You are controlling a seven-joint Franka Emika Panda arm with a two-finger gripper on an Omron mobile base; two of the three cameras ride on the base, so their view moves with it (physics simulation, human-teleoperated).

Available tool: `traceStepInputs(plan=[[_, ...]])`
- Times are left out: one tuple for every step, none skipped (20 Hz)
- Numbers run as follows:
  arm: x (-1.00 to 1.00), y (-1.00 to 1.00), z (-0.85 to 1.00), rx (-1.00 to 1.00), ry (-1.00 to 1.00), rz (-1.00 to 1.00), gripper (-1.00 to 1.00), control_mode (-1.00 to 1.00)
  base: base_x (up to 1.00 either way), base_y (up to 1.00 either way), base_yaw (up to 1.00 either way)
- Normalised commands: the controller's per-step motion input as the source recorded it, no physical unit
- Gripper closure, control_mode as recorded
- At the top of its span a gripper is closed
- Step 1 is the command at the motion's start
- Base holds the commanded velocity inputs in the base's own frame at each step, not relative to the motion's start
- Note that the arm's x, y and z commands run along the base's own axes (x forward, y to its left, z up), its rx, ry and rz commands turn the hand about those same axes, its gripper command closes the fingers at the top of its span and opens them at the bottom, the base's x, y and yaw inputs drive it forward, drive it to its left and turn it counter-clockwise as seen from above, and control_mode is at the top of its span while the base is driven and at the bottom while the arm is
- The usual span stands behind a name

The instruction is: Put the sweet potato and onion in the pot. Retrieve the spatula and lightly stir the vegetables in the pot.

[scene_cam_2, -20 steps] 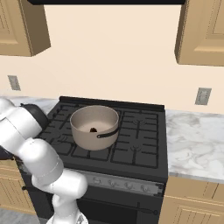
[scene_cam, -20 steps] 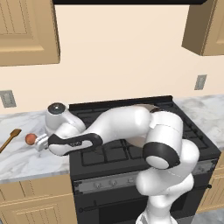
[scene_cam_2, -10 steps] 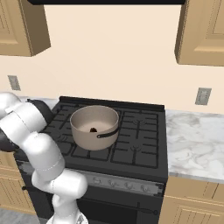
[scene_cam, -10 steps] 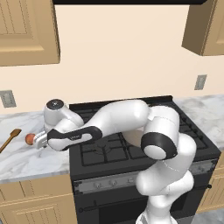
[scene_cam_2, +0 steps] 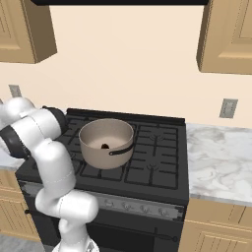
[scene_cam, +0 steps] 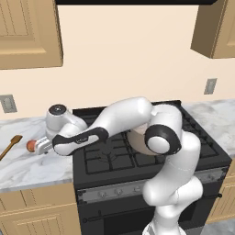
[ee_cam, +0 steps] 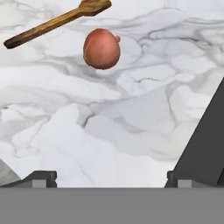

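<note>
The onion [ee_cam: 102,48] has a smooth, faintly glossy reddish skin. The spatula [ee_cam: 57,22] is brown wood with visible grain. The counter [ee_cam: 109,122] is polished white marble with grey veins. The pot [scene_cam_2: 106,142] looks like matt beige-grey metal, pale inside. The stove [scene_cam_2: 152,162] is matt black, and the cabinets [scene_cam: 30,36] are light wood.
</note>
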Motion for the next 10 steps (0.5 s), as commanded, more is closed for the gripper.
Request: traceStepInputs(plan=[[0.11,0.15,-0.02,0.0,0.0,0.0,-1.0,-1.0,0.0,0.0,0.0],[0.09,0.16,0.0,0.0,0.0,0.0,-1.0,-1.0,0.0,0.0,0.0],[0.06,0.17,0.0,0.0,0.0,0.0,-1.0,-1.0,0.0,0.0,0.0],[0.06,0.18,0.0,0.0,0.0,0.0,-1.0,-1.0,0.0,0.0,0.0],[0.05,0.16,0.0,0.0,0.0,0.0,-1.0,-1.0,0.0,0.0,0.0],[0.07,0.18,0.0,0.0,0.0,0.0,-1.0,-1.0,0.0,0.0,0.0],[0.1,0.14,0.0,0.0,0.0,0.0,-1.0,-1.0,0.0,0.0,0.0],[0.06,0.14,0.0,0.0,0.0,0.0,-1.0,-1.0,0.0,0.0,0.0],[0.07,0.13,0.0,0.01,0.0,0.0,-1.0,-1.0,0.0,0.0,0.0],[0.08,0.13,0.0,0.01,0.0,0.0,-1.0,-1.0,0.0,0.0,0.0]])
